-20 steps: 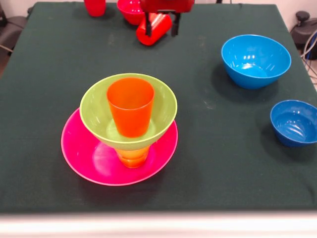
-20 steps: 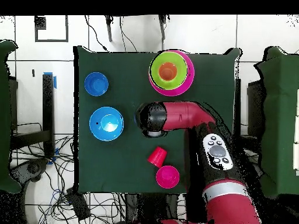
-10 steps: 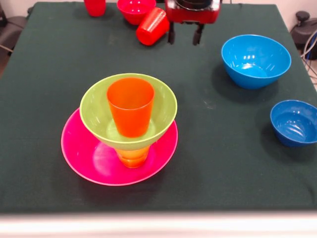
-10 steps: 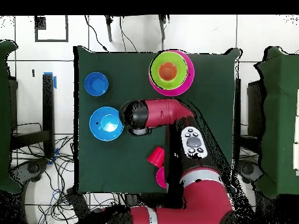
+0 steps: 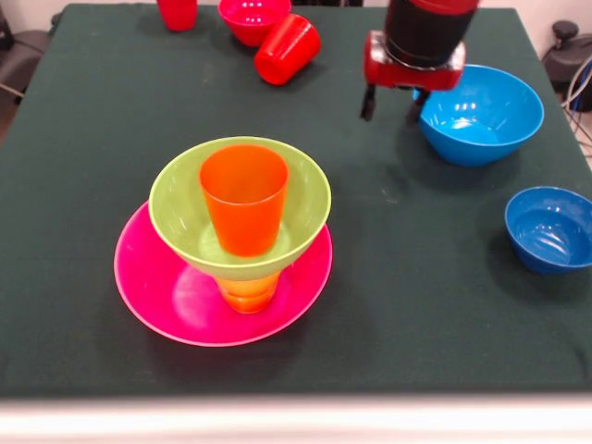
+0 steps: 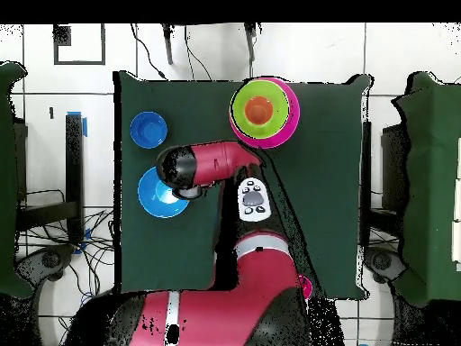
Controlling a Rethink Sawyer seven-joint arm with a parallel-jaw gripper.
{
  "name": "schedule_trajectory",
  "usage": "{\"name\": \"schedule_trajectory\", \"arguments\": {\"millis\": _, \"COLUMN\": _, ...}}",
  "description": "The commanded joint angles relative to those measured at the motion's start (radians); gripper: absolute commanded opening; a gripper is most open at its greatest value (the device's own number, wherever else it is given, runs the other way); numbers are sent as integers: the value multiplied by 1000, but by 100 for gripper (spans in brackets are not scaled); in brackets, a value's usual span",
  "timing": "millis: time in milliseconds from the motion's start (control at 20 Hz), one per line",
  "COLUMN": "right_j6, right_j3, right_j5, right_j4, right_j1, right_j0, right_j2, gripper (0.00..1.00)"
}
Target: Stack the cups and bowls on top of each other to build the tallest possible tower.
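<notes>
Front view is showing the green tabletop [image 5: 92, 111] stretching across the whole scene, and the red arm [image 6: 221, 162] is hanging over its two o'clock area. At about seven o'clock the tower [image 5: 236, 236] is standing: a wide pink bowl [image 5: 157, 296] is carrying a yellow cup [image 5: 246, 292], a lime green bowl [image 5: 180, 199] is sitting on that, and an orange cup [image 5: 243, 196] is standing upright inside the green one.

At two o'clock the light blue bowl [image 5: 481, 111] is resting on the cloth, and the pincer [image 5: 392, 103] is hovering just beside its rim, fingers spread apart and gripping nothing. The small dark blue bowl [image 5: 549, 228] is sitting at three o'clock, well apart from the tower. Along twelve o'clock a small red bowl [image 5: 252, 17] is waiting, a red cup [image 5: 287, 48] is lying on its side against it, and another red cup [image 5: 178, 13] is standing at eleven.

My worry is the balance. The green bowl is perching on one narrow cup, so a wide bowl set off-centre on the orange cup could be tipping the whole stack. A pinch on a glossy rim could also be slipping during the carry, and an arm sweeping low could be clipping the tower.
</notes>
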Motion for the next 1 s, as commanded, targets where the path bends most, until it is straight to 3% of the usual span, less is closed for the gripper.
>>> {"name": "schedule_trajectory", "arguments": {"millis": 50, "right_j6": 222, "right_j3": -138, "right_j5": -40, "right_j4": 46, "right_j1": 90, "right_j0": 53, "right_j2": -9, "gripper": 100}}
{"name": "schedule_trajectory", "arguments": {"millis": 1000, "right_j6": 231, "right_j3": -290, "right_j5": 115, "right_j4": 179, "right_j1": 157, "right_j0": 134, "right_j2": -53, "gripper": 100}}
